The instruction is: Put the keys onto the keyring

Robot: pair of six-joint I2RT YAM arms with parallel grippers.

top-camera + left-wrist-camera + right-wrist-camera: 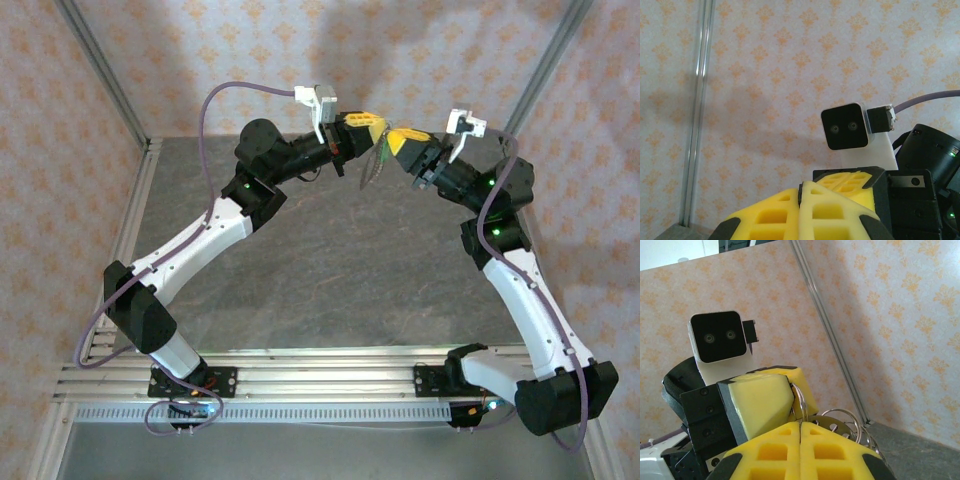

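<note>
The keyring, thin wire rings, hangs high above the bench where the tips of the left pincer and right pincer meet, both closed tight; which one pinches it is unclear.

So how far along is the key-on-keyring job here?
Done: pickup; left hand and right hand, both shut, meet above the table. In hand: the keyring, metal loops, sits between them. Left: can't tell whether the key is threaded on yet.
</note>
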